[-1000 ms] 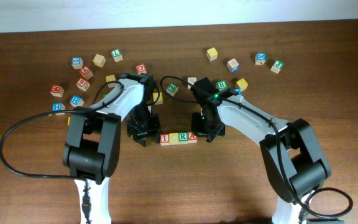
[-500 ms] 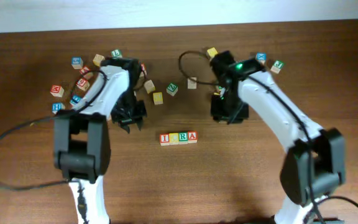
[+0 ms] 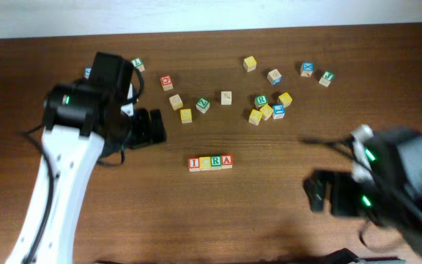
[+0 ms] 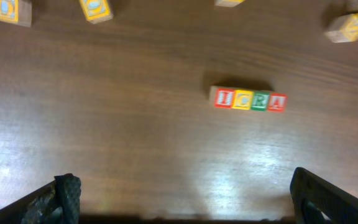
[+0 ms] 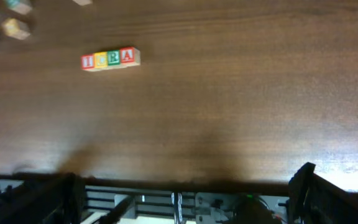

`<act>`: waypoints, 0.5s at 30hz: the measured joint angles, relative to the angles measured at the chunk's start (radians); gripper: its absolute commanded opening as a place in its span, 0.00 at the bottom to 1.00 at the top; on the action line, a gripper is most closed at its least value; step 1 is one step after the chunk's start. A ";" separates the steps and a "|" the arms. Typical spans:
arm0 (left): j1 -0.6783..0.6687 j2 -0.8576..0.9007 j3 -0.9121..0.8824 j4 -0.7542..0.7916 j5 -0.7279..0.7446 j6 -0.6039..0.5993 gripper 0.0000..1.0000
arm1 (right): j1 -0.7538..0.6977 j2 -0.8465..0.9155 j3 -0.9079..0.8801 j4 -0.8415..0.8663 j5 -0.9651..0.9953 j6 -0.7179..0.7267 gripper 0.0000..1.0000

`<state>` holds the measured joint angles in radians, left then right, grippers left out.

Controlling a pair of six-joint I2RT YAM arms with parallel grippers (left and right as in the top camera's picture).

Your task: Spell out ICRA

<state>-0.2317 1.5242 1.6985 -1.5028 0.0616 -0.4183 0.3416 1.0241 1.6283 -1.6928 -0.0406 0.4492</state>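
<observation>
ICRA spelled; arms pulling clear

The row lay at mid-worktop, its four blocks touching and reading I-C-R-A. The left hand and right hand were both spread wide and empty. The retreat looked best done high and outward, so that neither arm brushed the row or the loose blocks behind it. Half a second earlier both hands had hung near the row, one on each side. They had since swung well apart from it, and the row had not shifted.
</observation>
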 measured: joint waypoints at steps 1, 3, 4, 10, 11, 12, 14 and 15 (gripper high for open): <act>-0.018 -0.054 -0.035 0.015 -0.008 -0.010 0.99 | 0.000 -0.050 -0.011 0.002 0.000 0.000 0.98; -0.068 -0.182 -0.133 0.077 -0.040 -0.046 0.99 | 0.000 -0.152 -0.026 0.000 0.000 0.000 0.98; -0.084 -0.227 -0.166 0.100 -0.055 -0.059 0.99 | 0.000 -0.182 -0.028 0.002 0.000 0.000 0.98; -0.122 -0.535 -0.543 0.304 -0.123 -0.137 0.99 | 0.000 -0.214 -0.042 0.000 0.004 0.000 0.98; -0.122 -0.552 -0.569 0.304 -0.134 -0.142 0.99 | 0.000 -0.214 -0.042 0.001 0.003 0.000 0.98; -0.122 -0.558 -0.578 0.304 -0.148 -0.145 0.99 | 0.000 -0.214 -0.042 0.001 0.004 0.000 0.98; -0.122 -0.558 -0.580 0.311 -0.174 -0.148 0.99 | 0.000 -0.214 -0.042 0.000 0.004 0.000 0.98; -0.122 -0.558 -0.581 0.311 -0.179 -0.151 0.99 | 0.000 -0.214 -0.042 0.000 0.004 0.000 0.98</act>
<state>-0.3542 0.9665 1.1179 -1.1915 -0.1177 -0.5690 0.3416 0.8104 1.5860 -1.6924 -0.0368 0.4496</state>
